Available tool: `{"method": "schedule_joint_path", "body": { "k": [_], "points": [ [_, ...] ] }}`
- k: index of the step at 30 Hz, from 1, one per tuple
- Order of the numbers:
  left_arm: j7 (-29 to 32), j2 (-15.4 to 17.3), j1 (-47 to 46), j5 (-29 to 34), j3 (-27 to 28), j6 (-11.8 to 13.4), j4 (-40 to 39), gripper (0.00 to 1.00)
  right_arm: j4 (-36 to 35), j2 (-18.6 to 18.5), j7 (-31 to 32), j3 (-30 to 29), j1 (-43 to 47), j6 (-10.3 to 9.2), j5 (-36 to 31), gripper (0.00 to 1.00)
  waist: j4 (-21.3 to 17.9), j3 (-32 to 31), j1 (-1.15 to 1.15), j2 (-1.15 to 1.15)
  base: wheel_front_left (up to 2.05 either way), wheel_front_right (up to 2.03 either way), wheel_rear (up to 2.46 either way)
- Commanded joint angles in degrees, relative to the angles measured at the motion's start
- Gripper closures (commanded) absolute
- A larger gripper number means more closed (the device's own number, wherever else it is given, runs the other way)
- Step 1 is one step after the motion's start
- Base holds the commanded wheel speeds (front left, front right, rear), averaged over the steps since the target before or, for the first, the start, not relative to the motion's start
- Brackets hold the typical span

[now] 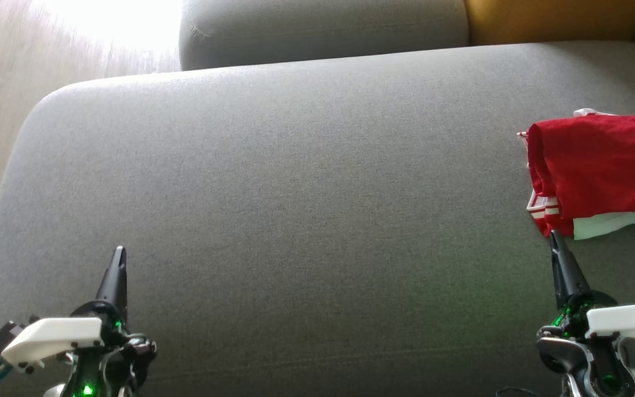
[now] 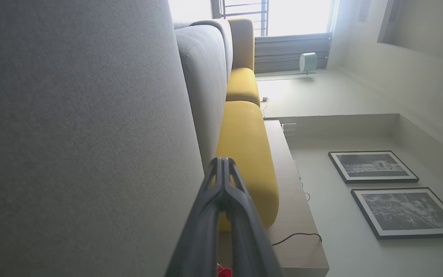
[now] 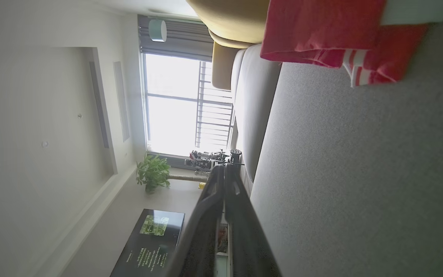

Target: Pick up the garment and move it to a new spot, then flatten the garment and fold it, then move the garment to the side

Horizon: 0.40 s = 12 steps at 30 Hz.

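Left gripper [image 1: 119,253] and right gripper [image 1: 555,238] are pressed together, empty; the folded red-and-white cloth garment [image 1: 598,165] lies just beyond the right gripper's tips.

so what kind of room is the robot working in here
Most likely a home living room: a grey sofa with yellow cushions, framed pictures, and a potted plant by a large window.

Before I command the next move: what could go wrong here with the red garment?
1. The right gripper, shut, points close to the garment at its striped hem; driving forward could shove it and spoil its folds.
2. The garment runs past the head view's right edge, so a grasp there would be partly blind.
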Motion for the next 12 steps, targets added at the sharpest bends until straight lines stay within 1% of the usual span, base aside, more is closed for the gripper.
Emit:
{"method": "schedule_joint_path", "body": {
  "k": [1,7,12],
  "points": [
    [0.60,0.92,-3.56,-1.27,2.50,-0.73,-1.47,1.00,-2.34,-0.39,0.80,0.87,-3.16,-0.01,1.38,1.00,-0.02,-0.02,0.00,0.00,0.00,0.00,0.00],
    [1.65,0.88,-4.08,-4.70,3.28,-1.32,-1.09,1.00,-2.51,-0.39,1.80,0.81,-3.22,-0.01,5.13,1.00,-0.15,-0.16,0.00,0.00,0.00,0.00,0.00],
    [1.79,0.79,-4.11,-4.74,3.43,-1.34,-1.07,1.00,-2.52,-0.39,1.84,0.80,-3.22,-0.01,5.28,1.00,-0.15,-0.16,0.00,0.00,0.00,0.00,0.00]
  ]
}}
